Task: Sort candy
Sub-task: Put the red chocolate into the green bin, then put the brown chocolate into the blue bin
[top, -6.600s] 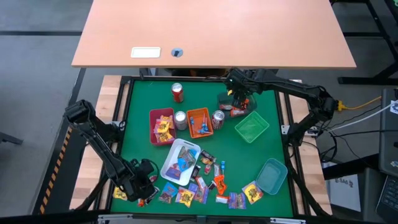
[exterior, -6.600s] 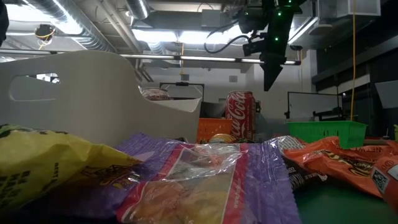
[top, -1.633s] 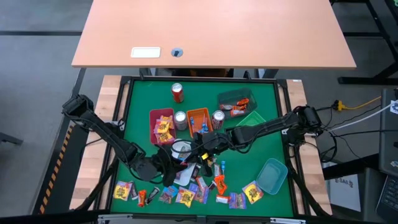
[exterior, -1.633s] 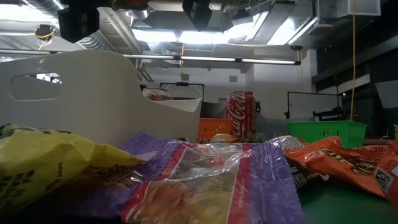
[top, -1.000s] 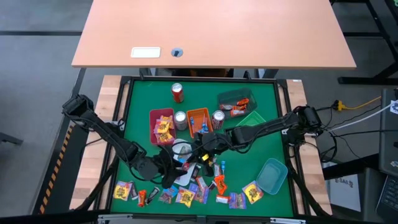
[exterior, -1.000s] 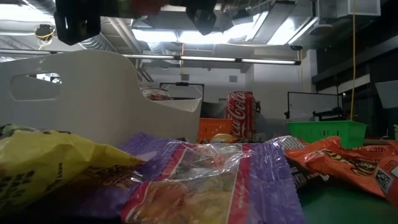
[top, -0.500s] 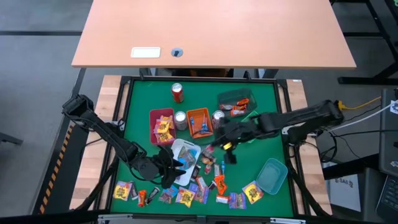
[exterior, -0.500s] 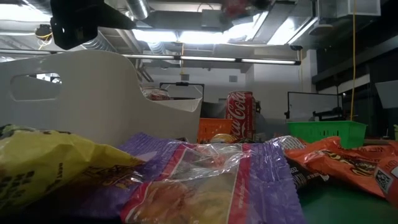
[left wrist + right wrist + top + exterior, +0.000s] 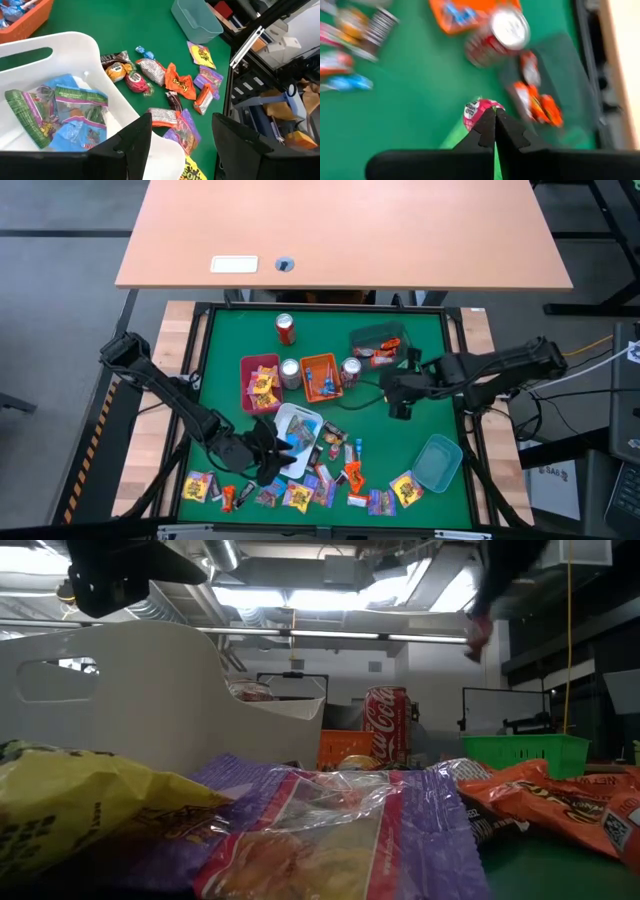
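My right gripper [image 9: 397, 408] hangs above the green mat beside the green tray [image 9: 405, 383], shut on a small pink-red candy [image 9: 476, 112]. My left gripper [image 9: 270, 452] stands open over the near rim of the white tray [image 9: 298, 420], which holds green and blue candy [image 9: 60, 107]. Its fingers [image 9: 134, 141] touch nothing. Several loose candies [image 9: 330, 480] lie on the mat along the near edge, also in the left wrist view [image 9: 170, 85]. In the low view the right gripper [image 9: 478, 628] shows blurred, high at the right. My right gripper pinches the round pink-red candy [image 9: 475, 109] at the free ends of its two shut fingers [image 9: 487, 131]. The fingers slant steeply down from the table's right side. The candy is lifted clear of the mat.
A pink tray [image 9: 260, 383] and an orange tray [image 9: 322, 376] hold candy left of centre. A dark tray [image 9: 378, 345] stands far right, a teal tray [image 9: 437, 462] near right. Three cans [image 9: 285, 328], [image 9: 290, 372], [image 9: 351, 370] stand among the trays.
My right gripper has risen from the candy beside the white tray and travelled toward the table's right edge, tipping to point more steeply down. It has shut and carries the pink-red candy clear of the mat.
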`<state>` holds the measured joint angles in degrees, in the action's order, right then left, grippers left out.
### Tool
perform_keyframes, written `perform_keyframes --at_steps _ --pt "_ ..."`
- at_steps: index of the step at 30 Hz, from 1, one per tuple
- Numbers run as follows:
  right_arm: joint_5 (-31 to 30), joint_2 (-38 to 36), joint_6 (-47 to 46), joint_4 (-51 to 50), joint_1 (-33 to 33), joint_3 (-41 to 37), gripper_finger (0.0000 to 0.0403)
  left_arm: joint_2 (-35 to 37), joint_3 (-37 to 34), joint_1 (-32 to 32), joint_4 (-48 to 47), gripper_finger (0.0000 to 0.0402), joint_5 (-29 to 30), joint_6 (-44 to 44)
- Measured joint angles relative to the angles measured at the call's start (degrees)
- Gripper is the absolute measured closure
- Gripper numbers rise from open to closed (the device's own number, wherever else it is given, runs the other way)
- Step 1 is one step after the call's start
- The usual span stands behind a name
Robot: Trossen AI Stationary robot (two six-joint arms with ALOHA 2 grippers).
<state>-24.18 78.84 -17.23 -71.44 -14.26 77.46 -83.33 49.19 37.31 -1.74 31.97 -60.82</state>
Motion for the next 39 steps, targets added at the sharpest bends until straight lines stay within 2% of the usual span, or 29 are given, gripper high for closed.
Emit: perform_keyframes --at_steps 5,13,20,22,25,28,30,33,39 --pt "-6.1 -2.8 -3.7 -0.5 0.1 -10.2 0.0402 0.0 0.0 0.7 -0.2 0.0207 0.0 0.0" --pt "-6.3 -3.4 -6.9 -0.1 0.0 -22.6 0.0402 0.0 0.0 0.7 -0.4 0.0207 0.3 0.0" --pt "-6.3 -3.4 -6.6 -0.1 0.0 -26.3 0.0402 0.0 0.0 0.8 -0.4 0.0207 -0.6 0.0" --pt "-6.3 -3.4 -6.6 0.0 0.0 -26.3 0.0402 0.0 0.0 0.7 -0.6 0.0207 -4.4 0.0" --pt "-6.3 -3.4 -6.5 0.0 0.0 -26.3 0.0390 0.0 0.0 0.8 -1.5 0.0207 -14.0 -1.8" --pt "-6.3 -3.4 -6.5 0.0 0.0 -26.3 0.0362 0.0 0.0 1.3 -3.6 0.0207 -23.9 -7.4" --pt "-6.3 -3.4 -6.5 0.0 0.0 -26.3 0.0339 0.0 0.0 2.4 -4.2 0.0207 -27.9 -10.4" --pt "-6.3 -3.4 -6.5 0.6 0.0 -26.3 0.0305 0.0 0.0 4.5 -4.5 0.0207 -30.7 -13.8" --pt "-6.3 -3.4 -6.5 2.3 0.0 -26.3 0.0255 0.0 0.0 9.4 -6.5 0.0207 -28.8 -20.9"
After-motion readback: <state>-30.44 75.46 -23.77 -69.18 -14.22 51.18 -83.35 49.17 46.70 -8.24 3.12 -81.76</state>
